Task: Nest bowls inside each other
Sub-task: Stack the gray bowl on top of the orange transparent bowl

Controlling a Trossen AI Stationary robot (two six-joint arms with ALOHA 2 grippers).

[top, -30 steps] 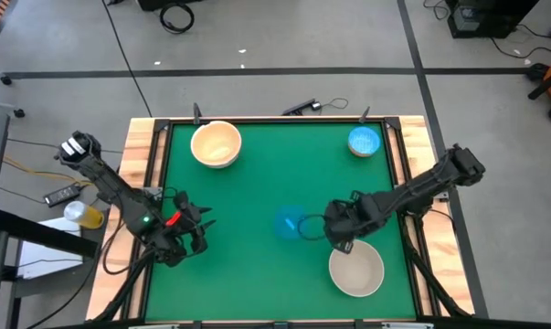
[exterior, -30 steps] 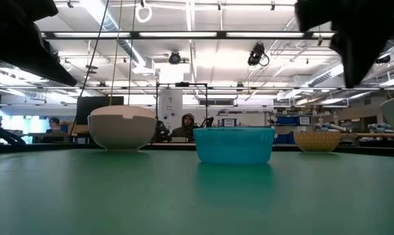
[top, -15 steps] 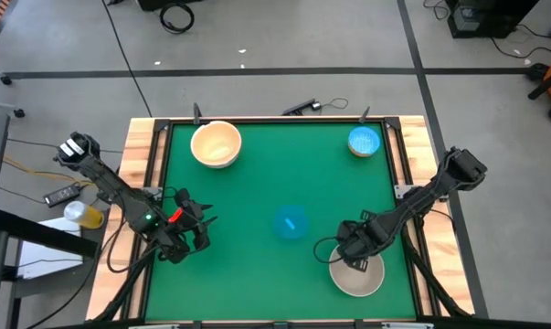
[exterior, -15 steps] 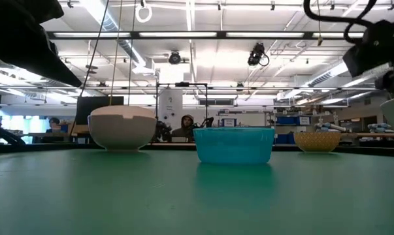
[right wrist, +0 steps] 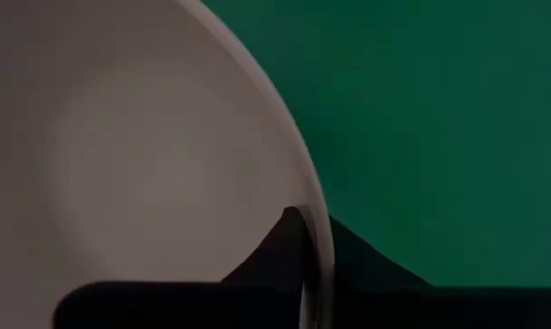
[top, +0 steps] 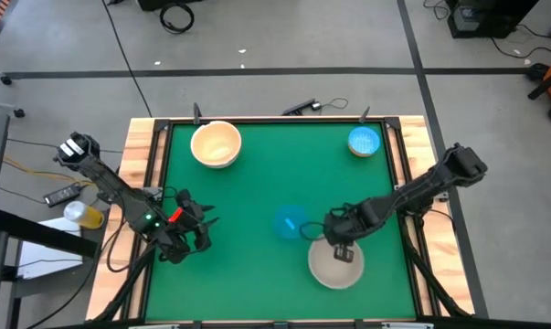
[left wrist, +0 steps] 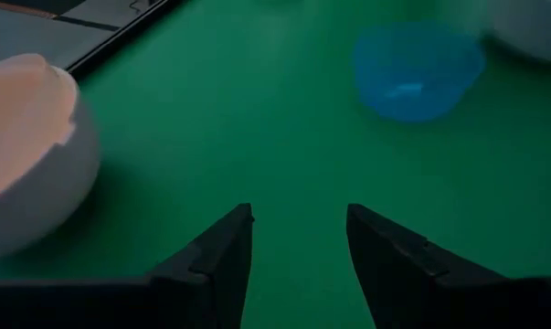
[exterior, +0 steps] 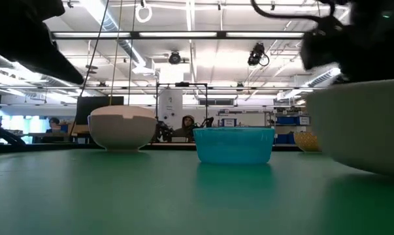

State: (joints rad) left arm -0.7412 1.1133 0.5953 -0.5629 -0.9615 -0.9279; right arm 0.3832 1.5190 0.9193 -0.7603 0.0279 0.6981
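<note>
A large pale beige bowl (top: 334, 268) sits near the front right of the green table and fills the right of the low view (exterior: 366, 124). My right gripper (top: 342, 252) is shut on its far rim. A small blue bowl (top: 291, 222) stands mid-table on its base. A beige bowl (top: 216, 143) rests at the far left, and another blue bowl (top: 364, 141) at the far right. My left gripper (top: 196, 234) hovers open over the table's left side, pointing toward the middle, with nothing between its fingers (left wrist: 222, 256). My right gripper holds the pale bowl by its rim (right wrist: 317, 217), on the bowl's far side. One finger (right wrist: 280, 242) is inside the bowl and the other (right wrist: 366, 260) outside. The fingers come steeply from above. Whether the bowl's base still rests on the table I cannot tell.
A raised black frame (top: 156, 146) borders the green mat. Open mat lies between the middle blue bowl and my left gripper. In the low view the room beyond the table shows a person seated far behind the bowls.
My right gripper has swung from beside the middle blue bowl toward the near edge, sunk onto the pale bowl's rim and shut on it. The bowl has shifted toward the table's left and now looms large in the low view.
</note>
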